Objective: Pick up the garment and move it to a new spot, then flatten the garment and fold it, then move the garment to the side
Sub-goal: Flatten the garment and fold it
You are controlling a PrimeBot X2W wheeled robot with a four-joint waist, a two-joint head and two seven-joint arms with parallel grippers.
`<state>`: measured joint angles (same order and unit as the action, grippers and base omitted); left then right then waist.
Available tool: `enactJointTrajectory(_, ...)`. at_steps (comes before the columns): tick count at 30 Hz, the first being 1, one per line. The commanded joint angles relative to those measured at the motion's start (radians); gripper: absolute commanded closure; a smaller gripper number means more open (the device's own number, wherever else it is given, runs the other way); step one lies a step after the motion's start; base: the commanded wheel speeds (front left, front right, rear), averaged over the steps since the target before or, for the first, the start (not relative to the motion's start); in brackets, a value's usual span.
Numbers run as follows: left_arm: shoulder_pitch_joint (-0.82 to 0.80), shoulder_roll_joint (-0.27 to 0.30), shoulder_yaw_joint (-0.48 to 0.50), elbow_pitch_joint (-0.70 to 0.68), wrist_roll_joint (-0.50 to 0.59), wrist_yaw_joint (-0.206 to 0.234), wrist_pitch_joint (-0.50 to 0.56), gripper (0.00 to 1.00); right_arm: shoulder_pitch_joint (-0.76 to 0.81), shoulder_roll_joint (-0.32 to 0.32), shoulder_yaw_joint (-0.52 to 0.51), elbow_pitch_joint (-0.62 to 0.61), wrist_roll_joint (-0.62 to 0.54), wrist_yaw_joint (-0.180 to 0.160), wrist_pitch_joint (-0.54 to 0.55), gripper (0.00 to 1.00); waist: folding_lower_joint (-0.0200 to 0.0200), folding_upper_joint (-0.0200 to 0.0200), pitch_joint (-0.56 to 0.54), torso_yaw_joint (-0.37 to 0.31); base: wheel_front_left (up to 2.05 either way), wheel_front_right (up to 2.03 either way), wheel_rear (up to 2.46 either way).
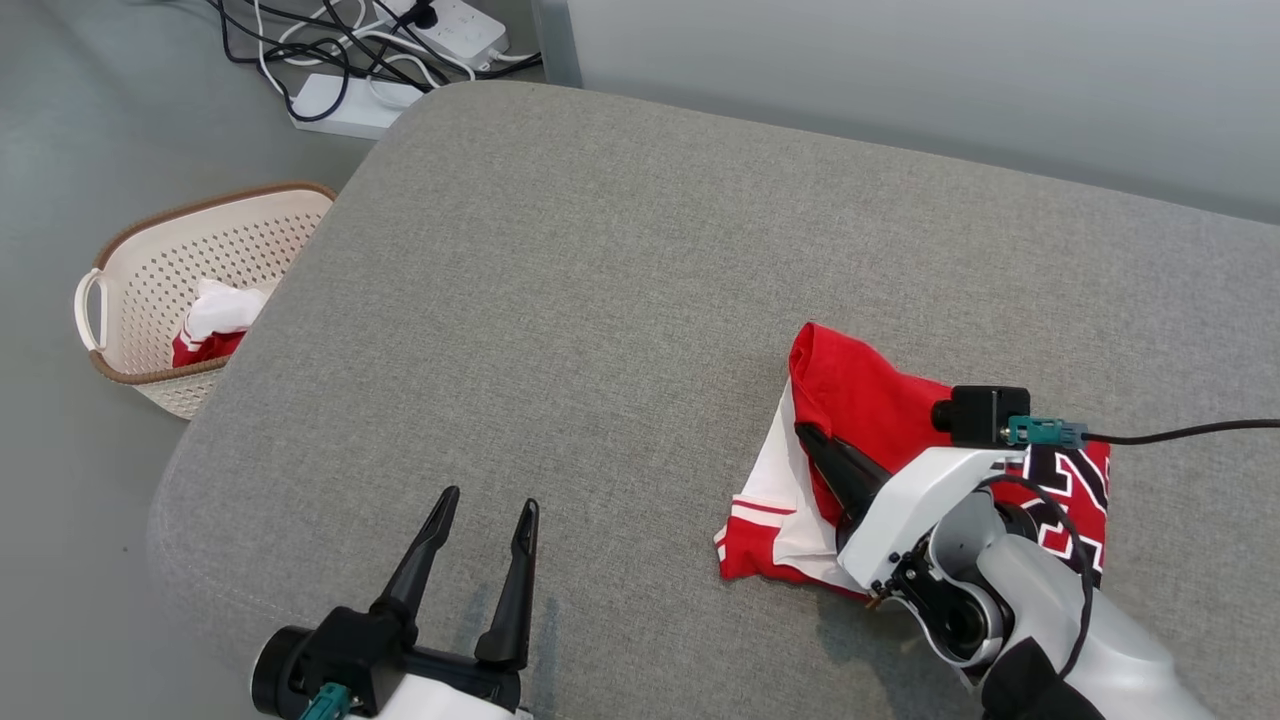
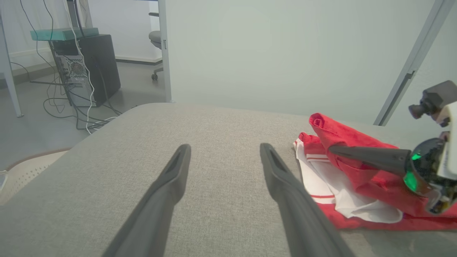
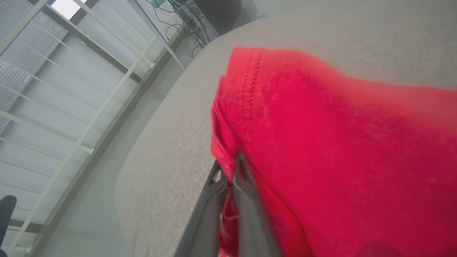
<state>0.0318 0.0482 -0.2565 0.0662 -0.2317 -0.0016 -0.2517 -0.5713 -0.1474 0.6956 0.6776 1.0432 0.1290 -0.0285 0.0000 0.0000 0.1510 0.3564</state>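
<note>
Right gripper (image 1: 805,433) pinches the folded red garment (image 1: 862,392).
Its jaws are closed on a fold at their tips, the rest lying beneath them. The left gripper (image 1: 490,502) gapes empty, well apart. Dragging by so thin a pinch may slip or undo the folds.

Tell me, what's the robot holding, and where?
The right end effector pinches the red shirt by a fold near its stitched edge; the left end effector holds nothing.

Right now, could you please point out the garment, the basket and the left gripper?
garment (image 1: 860,395), head view, red upper fold.
basket (image 1: 170,270), head view, perforated inner wall.
left gripper (image 1: 490,497), head view, midway between fingertips.
</note>
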Motion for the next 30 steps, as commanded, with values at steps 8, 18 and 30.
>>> enactJointTrajectory(8,-0.046,0.002,0.034,-0.021,-0.011,0.007,-0.01,0.0,-0.048,0.047,0.057,0.024,0.03,0.002,-0.029,0.0,0.0,0.0,0.001,-0.008,0.0,0.0,0.0)
enactJointTrajectory(18,-0.047,0.002,0.045,-0.018,-0.003,0.005,-0.01,0.0,-0.064,0.059,0.134,-0.027,0.056,0.002,-0.055,0.0,0.0,0.0,-0.01,-0.025,0.0,0.0,0.0)
enactJointTrajectory(30,-0.032,0.002,0.089,-0.035,-0.014,0.013,-0.01,0.0,-0.077,-0.041,0.124,-0.048,-0.111,0.002,-0.227,0.0,0.0,0.0,-0.041,-0.116,0.0,0.0,0.0)
